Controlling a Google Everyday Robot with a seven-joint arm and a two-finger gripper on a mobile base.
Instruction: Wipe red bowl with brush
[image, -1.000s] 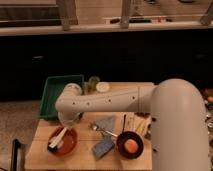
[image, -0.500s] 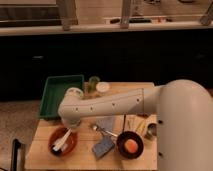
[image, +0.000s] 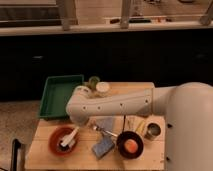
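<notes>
The red bowl (image: 59, 141) sits at the front left of the wooden table (image: 80, 162). Inside it lies the brush (image: 69, 138), white handle slanting up to the right and dark head low in the bowl. My white arm reaches in from the right and bends down over the bowl's far right rim. The gripper (image: 76, 128) is at the top of the brush handle, mostly hidden under the arm's bulk.
A green tray (image: 56, 95) stands behind the bowl. A black pan with an orange ball (image: 130, 145), a blue sponge (image: 102, 148), a thin metal utensil (image: 103, 131) and a metal can (image: 152, 131) lie to the right. Small cups (image: 101, 88) sit at the back.
The arm's bend has shifted to the right and slightly up. The brush has moved from the bowl's middle toward its right side.
</notes>
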